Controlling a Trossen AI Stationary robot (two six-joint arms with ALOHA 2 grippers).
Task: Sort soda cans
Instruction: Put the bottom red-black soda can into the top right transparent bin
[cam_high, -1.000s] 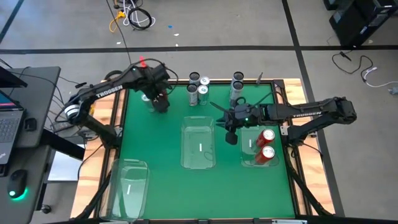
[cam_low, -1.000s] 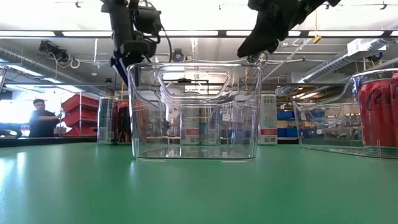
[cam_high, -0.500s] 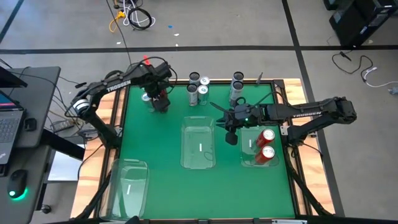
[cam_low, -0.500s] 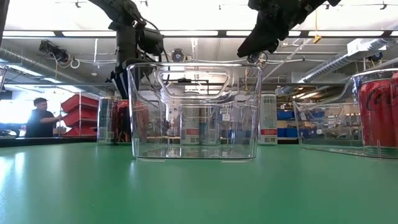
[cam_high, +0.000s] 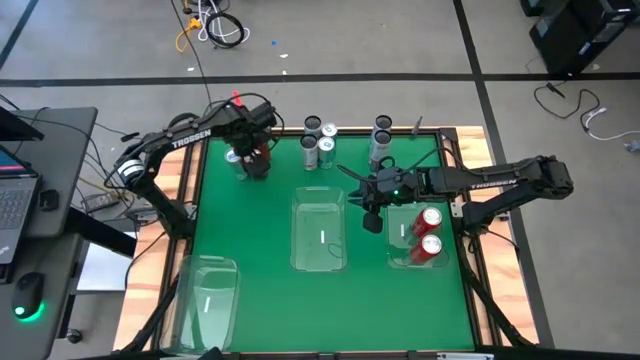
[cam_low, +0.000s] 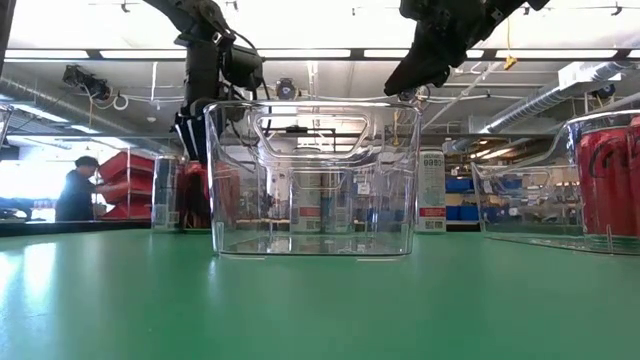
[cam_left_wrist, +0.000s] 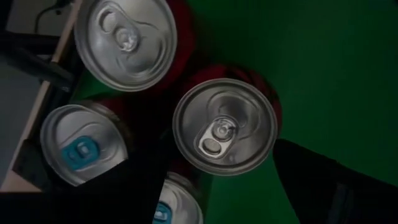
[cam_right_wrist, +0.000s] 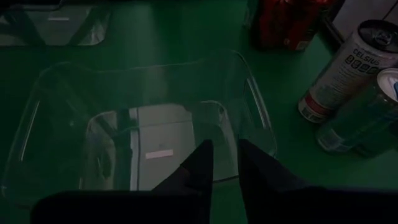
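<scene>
The left gripper (cam_high: 252, 160) hovers over the cluster of soda cans (cam_high: 240, 160) at upper left of the high view, fingers spread wide around a red can (cam_left_wrist: 225, 124). It should drop straight and centred (neighbours crowd close). Since the earlier frame, its fingers have widened. The right gripper (cam_high: 371, 221) waits at centre, fingers nearly closed, empty.

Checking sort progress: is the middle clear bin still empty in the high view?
Yes, the middle bin holds no cans; the only binned cans are two red cans in the right bin.
</scene>
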